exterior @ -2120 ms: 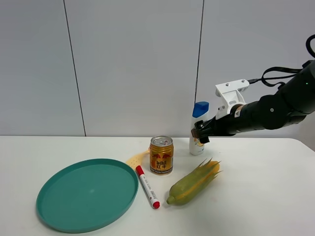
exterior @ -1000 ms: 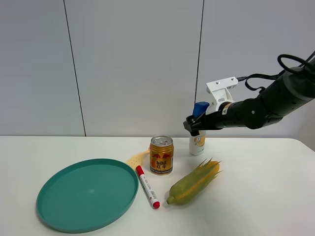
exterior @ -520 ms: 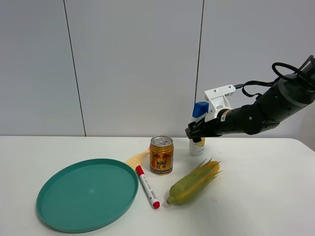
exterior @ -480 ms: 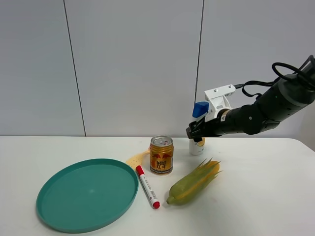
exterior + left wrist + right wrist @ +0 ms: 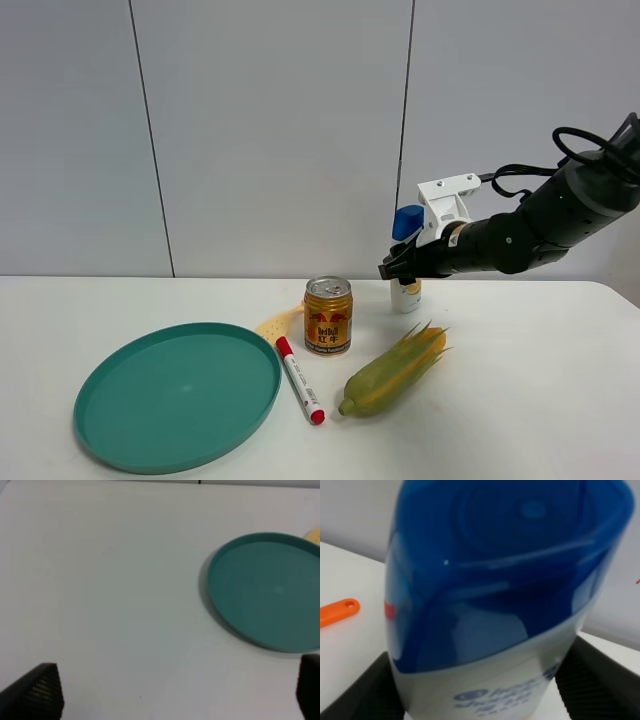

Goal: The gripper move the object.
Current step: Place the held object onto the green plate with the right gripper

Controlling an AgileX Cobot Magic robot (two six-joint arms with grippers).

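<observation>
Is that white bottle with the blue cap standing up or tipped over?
Upright: the shampoo bottle has its blue cap on top, base down, gripped by the right end effector.

White table point(image 5: 520, 400) — teal plate point(image 5: 178, 395), red marker point(image 5: 299, 380), gold can point(image 5: 328, 316), corn cob point(image 5: 393, 371)
</observation>
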